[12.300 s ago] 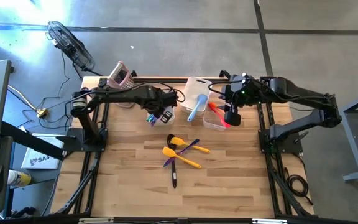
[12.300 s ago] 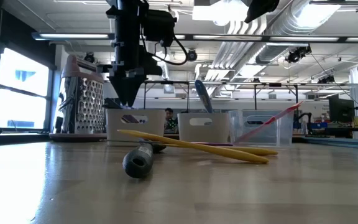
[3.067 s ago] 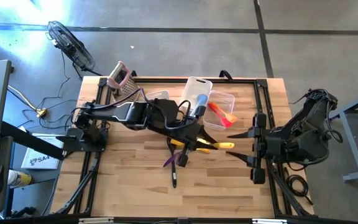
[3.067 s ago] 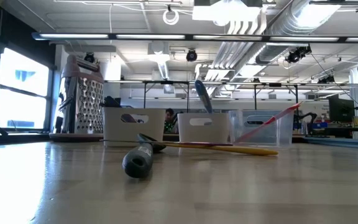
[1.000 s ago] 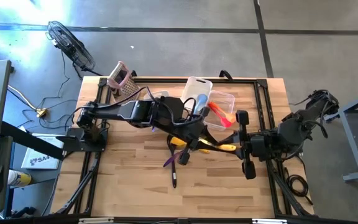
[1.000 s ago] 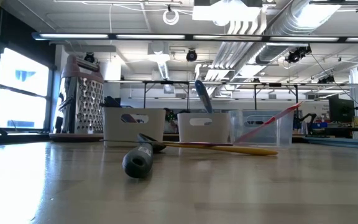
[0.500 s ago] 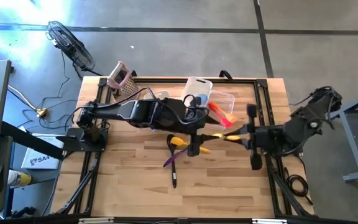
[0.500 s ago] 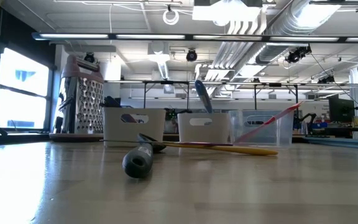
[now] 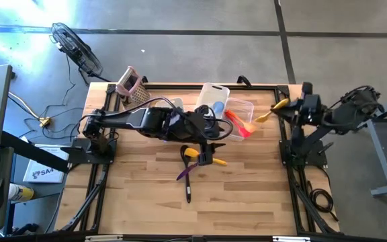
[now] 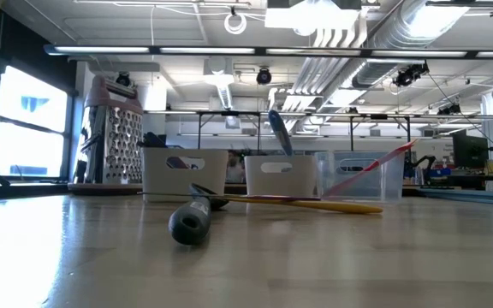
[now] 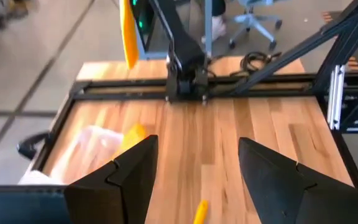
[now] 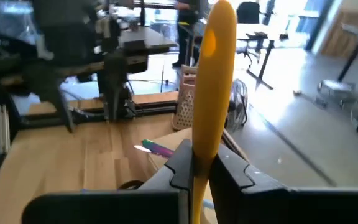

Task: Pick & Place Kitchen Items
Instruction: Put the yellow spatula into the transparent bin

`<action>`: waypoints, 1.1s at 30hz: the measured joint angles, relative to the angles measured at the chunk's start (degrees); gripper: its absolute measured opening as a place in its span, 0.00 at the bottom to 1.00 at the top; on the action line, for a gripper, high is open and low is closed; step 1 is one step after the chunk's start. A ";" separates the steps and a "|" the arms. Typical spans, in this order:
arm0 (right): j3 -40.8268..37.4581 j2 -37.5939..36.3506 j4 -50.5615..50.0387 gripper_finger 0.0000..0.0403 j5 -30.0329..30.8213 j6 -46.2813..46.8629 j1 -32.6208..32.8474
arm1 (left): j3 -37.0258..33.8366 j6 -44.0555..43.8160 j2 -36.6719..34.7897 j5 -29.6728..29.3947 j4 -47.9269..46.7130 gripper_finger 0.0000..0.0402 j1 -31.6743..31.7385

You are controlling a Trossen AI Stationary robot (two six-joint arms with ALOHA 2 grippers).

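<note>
My right gripper (image 9: 293, 109) hangs over the table's far right corner, shut on a yellow utensil (image 9: 272, 111), which also shows far off in the left wrist view (image 11: 127, 31). My left gripper (image 9: 207, 153) stands open over the table's middle, with nothing between its fingers (image 11: 194, 168). Below it on the wood lie a yellow spatula (image 9: 192, 152), a purple utensil (image 9: 183, 173) and a black one (image 9: 188, 192). In the low view the black utensil's handle (image 10: 190, 224) and a yellow one (image 10: 315, 204) lie flat; no gripper shows there. My right gripper pinches the yellow utensil's slim shaft (image 12: 200, 163) between its two fingers. The fingers point about level toward the table's left side. The utensil sticks out forward past the fingertips, ending in a rounded end (image 12: 220, 22). It is lifted clear of the table.
Clear tubs stand at the far edge: one (image 9: 212, 99) holds a blue utensil, one (image 9: 242, 115) holds red and orange ones, and a third (image 10: 187, 171) shows in the low view. A pink-topped grater (image 9: 132, 84) stands at the far left. The near half of the table is bare wood.
My right gripper has carried the yellow utensil away from my left gripper, from the table's middle right to its far right corner, turning as it went. The utensil stays lifted clear. My left gripper has risen and tilted up over the loose utensils.
</note>
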 joint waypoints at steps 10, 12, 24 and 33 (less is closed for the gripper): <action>0.00 -2.90 -1.66 0.05 -5.86 3.50 -7.18 | 0.00 2.97 0.00 -9.65 -7.46 0.54 0.02; 0.00 -2.56 -1.37 0.05 -8.13 3.56 -9.06 | 0.00 5.60 0.00 -12.37 -8.42 0.54 0.02; 0.00 3.64 2.51 0.05 -33.77 2.39 -33.65 | 0.00 21.63 -1.68 -37.56 -11.04 0.54 -0.01; 0.02 13.80 10.65 0.05 -60.20 -5.45 -49.03 | 0.00 19.10 -3.89 -42.16 -17.46 0.54 -0.02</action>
